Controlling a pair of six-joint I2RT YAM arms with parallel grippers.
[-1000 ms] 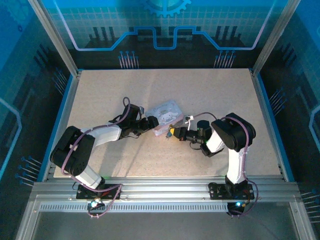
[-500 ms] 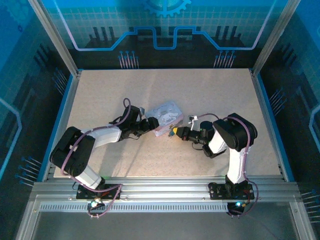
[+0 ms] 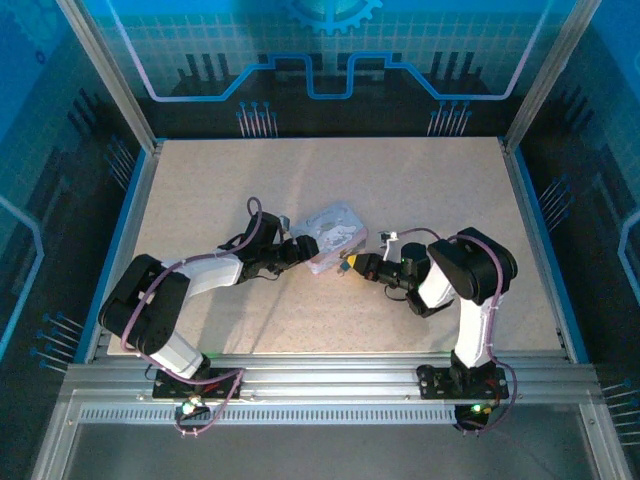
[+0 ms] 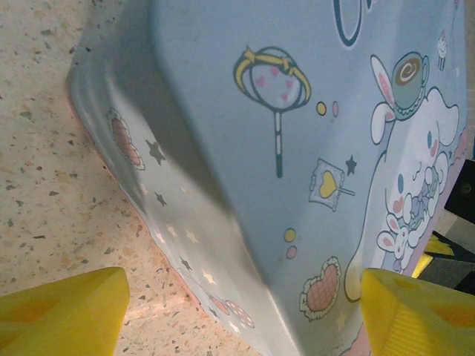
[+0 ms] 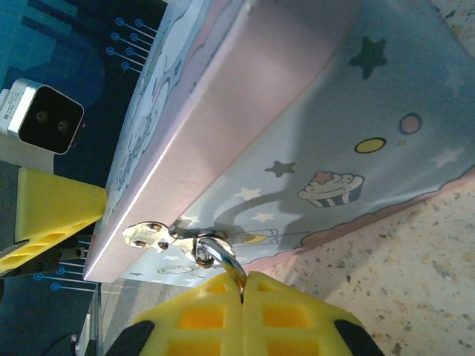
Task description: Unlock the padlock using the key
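The pastel blue cartoon-printed tin box (image 3: pixel 335 232) lies on the bench (image 3: pixel 420 180) between the two arms; the left gripper (image 3: pixel 300 247) has its yellow fingers (image 4: pixel 63 311) spread wide, one on each side of a corner of the box, most likely to stop it sliding while the other arm works; whether either pad presses the tin I cannot tell, and bare bench shows between the near finger and the box wall.

The right gripper (image 5: pixel 243 297) comes in low at the opposite side, fingers pressed together on a thin curve of metal that I take for the padlock's shackle; it runs up to a small metal loop hanging at the silver hasp (image 5: pixel 147 236) under the lid's edge; where shackle ends and loop begins is too small to tell.

The tight pinch near the tip suits a pull; the step in hand looks like drawing the padlock off the hasp, and the lock looks already open.
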